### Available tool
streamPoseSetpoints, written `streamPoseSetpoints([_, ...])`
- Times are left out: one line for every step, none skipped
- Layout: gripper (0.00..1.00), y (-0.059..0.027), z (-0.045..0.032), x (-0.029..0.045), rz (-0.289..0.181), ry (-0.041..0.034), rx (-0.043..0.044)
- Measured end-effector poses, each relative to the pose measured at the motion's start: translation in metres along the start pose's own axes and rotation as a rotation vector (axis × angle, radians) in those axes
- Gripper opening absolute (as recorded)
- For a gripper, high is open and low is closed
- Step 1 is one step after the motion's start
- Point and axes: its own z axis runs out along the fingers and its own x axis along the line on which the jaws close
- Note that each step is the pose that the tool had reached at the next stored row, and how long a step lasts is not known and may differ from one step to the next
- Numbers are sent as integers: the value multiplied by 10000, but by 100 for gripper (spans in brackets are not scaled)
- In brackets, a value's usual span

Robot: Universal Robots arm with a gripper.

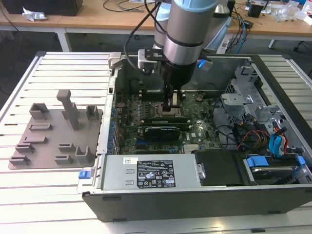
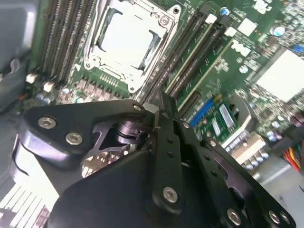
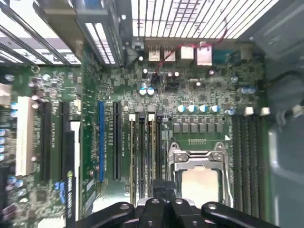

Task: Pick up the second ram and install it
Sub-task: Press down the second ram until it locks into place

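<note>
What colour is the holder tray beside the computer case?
Gray, best seen in the exterior view: holder tray.

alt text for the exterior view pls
A robot arm's claw reaches down into an open computer case, just above the memory slots beside the CPU socket on the green motherboard. A gray holder tray sits on the slatted table at the exterior view's left.

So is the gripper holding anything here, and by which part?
Cannot be told: the gripper is down at the memory slots beside the CPU socket.
</note>
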Motion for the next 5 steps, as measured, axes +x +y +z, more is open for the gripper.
streamPoseSetpoints([10, 3, -41, -2, -1, -7, 0])
streamPoseSetpoints([10, 3, -43, -2, -1, -13, 1])
streamPoseSetpoints([10, 3, -42, -3, -1, -15, 1])
streamPoseSetpoints([10, 3, -43, -2, -1, -14, 1])
streamPoseSetpoints([10, 3, -43, -2, -1, -15, 0])
